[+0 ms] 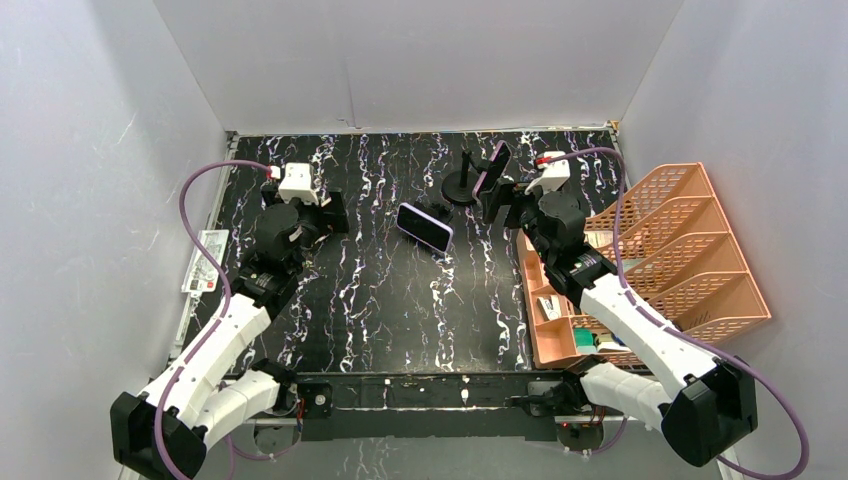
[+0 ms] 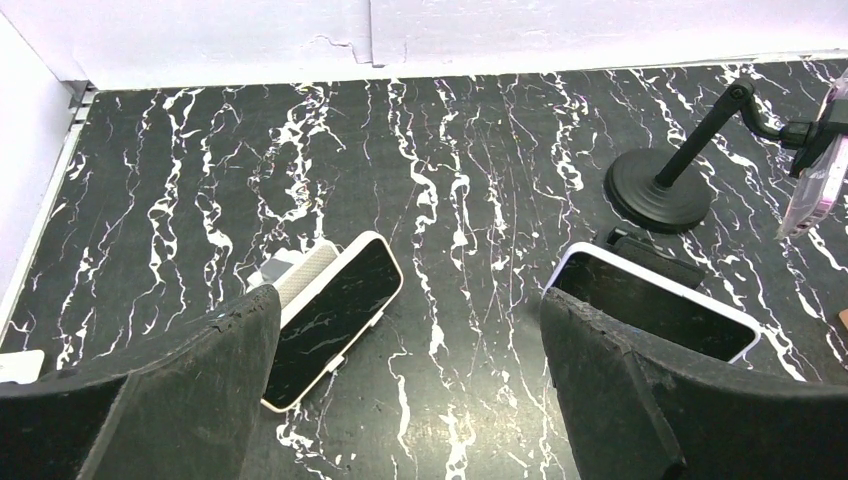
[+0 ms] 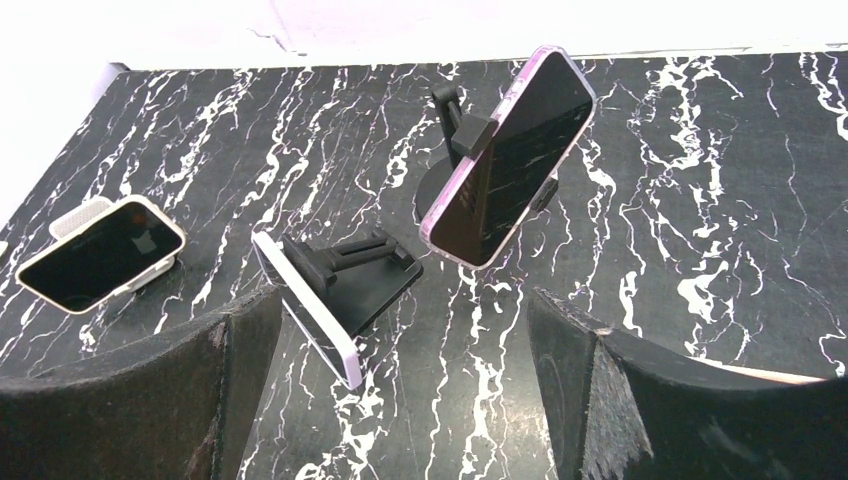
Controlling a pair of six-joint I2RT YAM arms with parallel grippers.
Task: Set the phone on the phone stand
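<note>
Left arm and right arm — white shells, black joints — trail purple cables; white camera boxes cap both wrists.

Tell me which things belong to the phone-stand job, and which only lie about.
Job: pink-cased phone, tall stand; white-edged phone, low black stand; third phone, white stand.
Lying about: peach file rack; paper label, far left.

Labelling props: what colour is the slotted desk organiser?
The organiser is peach-orange; top external view shows it best.
</note>
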